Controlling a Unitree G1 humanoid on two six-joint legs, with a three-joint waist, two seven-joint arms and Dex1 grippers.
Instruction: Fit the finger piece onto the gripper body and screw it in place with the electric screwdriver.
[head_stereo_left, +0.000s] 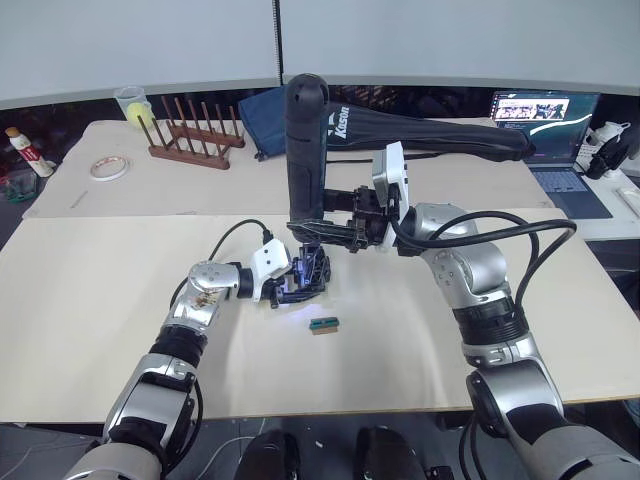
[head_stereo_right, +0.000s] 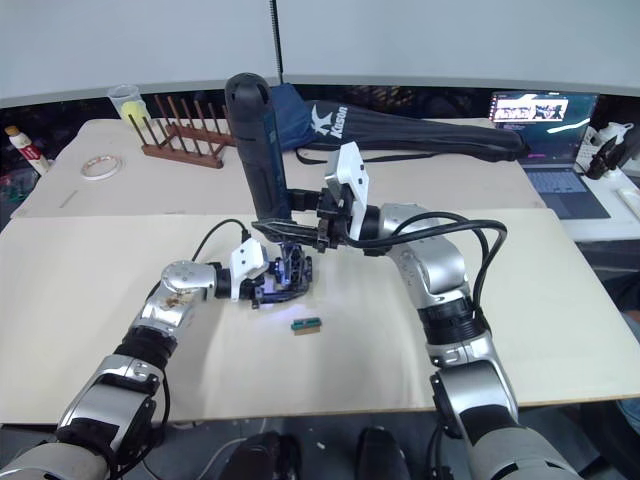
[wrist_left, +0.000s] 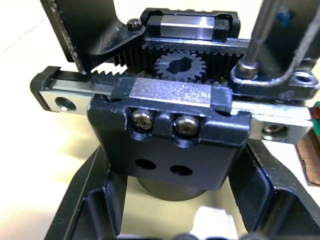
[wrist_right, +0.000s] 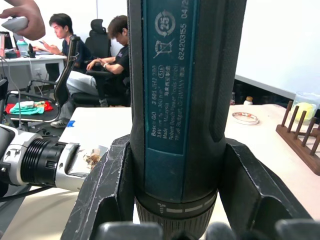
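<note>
Gripper body (head_stereo_left: 305, 275) at surface centre, clamped in left end effector (head_stereo_left: 290, 280), rack-and-gear face turned up so screw holes face bit. Electric screwdriver (head_stereo_left: 305, 150) upright directly above, right end effector (head_stereo_left: 335, 232) closed round lower handle, silver bit (wrist_left: 260, 35) landing on part's right-hand screw point (driving step, by my read). Finger piece not separately distinguishable. Small green-and-brown block (head_stereo_left: 323, 325) loose just nearer.
</note>
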